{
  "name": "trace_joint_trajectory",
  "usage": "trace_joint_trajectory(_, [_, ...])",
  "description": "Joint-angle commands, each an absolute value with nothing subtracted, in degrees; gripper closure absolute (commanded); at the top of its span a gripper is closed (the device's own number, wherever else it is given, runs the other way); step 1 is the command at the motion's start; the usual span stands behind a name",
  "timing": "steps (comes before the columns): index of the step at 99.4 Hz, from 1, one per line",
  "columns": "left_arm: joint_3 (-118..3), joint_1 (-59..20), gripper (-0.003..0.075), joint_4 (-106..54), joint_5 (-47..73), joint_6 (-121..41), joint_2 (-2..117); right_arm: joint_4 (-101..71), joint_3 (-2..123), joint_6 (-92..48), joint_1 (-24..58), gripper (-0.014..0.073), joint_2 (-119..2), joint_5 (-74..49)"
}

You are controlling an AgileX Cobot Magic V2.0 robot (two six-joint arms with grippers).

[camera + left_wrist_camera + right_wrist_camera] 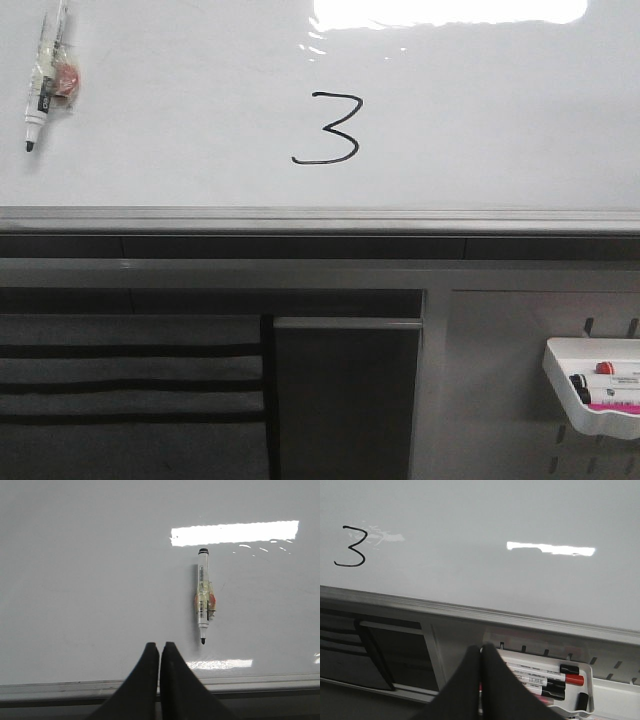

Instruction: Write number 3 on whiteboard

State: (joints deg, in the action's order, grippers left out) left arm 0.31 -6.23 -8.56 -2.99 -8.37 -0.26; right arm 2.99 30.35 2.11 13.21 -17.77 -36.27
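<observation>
Both claws, left claw [159,652] and right claw [480,655], are seen closed, empty; marker [45,75] lies left of number 3 [328,128] on whiteboard [500,120].

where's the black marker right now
In the front view the black marker lies on the whiteboard at far upper left, well left of the number 3.

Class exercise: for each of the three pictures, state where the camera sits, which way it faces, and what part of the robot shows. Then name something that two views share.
Front view: sits at the robot, looks forward at the whiteboard with the number 3; no arm shows.
Left wrist view: on the left arm, faces the board and a marker; the left gripper shows, shut.
Right wrist view: on the right arm, faces the board's rail and marker tray; the right gripper shows, shut.
Shared: front and right wrist views both show the 3 and the tray.
</observation>
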Motion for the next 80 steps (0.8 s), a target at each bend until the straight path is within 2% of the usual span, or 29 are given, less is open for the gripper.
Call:
trace_joint_trajectory(1, [0.7, -6.7, 0.0741, -9.0, -7.8, -7.6, -1.8, 3.7, 31.8, 1.6, 13.1, 0.0663, -18.1, -32.0])
trace_joint_trajectory(20, [0.7, -6.7, 0.0741, -9.0, -7.8, -7.6, -1.8, 3.9, 29.2, 1.6, 12.1, 0.0663, -15.3, -29.5])
trace_joint_trajectory(40, [0.7, -6.7, 0.0741, -9.0, -7.8, -7.6, -1.8, -2.5, 14.4, 2.3, 5.4, 0.0663, -6.7, -8.4])
trace_joint_trajectory(49, [0.7, -6.7, 0.0741, -9.0, -7.8, -7.6, -1.8, -3.3, 7.4, 2.3, 2.4, 0.0663, -3.5, -2.9])
trace_joint_trajectory(69, [0.7, -6.7, 0.0741, -9.0, -7.8, -7.6, -1.8, -5.7, -2.3, 2.3, -0.9, 0.0663, 0.7, 3.2])
trace_joint_trajectory(80, [0.7, -6.7, 0.0741, -9.0, -7.8, -7.6, -1.8, -5.7, -2.0, 2.3, 0.5, 0.0663, 1.4, 0.5])
